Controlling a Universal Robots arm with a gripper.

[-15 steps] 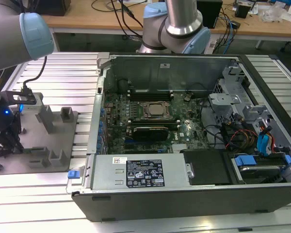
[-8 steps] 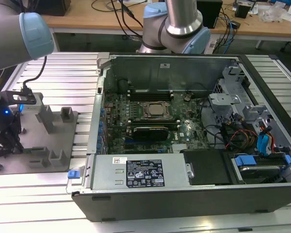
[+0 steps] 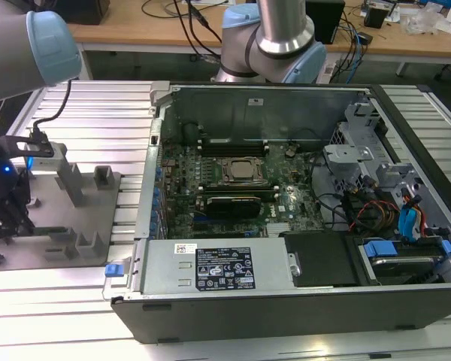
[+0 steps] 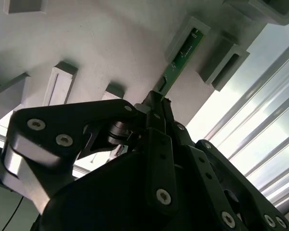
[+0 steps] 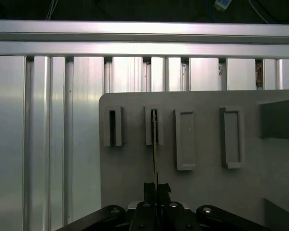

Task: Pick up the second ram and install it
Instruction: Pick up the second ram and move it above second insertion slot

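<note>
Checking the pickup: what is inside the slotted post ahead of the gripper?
The far end of the second ram sits in that post's slot. Its near end is covered by the gripper.

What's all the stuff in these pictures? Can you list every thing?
computer case: one, black, open, middle of the table.
circuit board: one, green, inside the case.
processor socket: one, silver, on the circuit board.
tray: one, grey with upright posts, to the exterior view's left of the case.
second ram: one, green, standing in a tray slot.
table: one, silver slats, under everything.
arm: two, grey with blue caps, one behind the case and one over the tray.
gripper: one, black, shut on the second ram.
</note>
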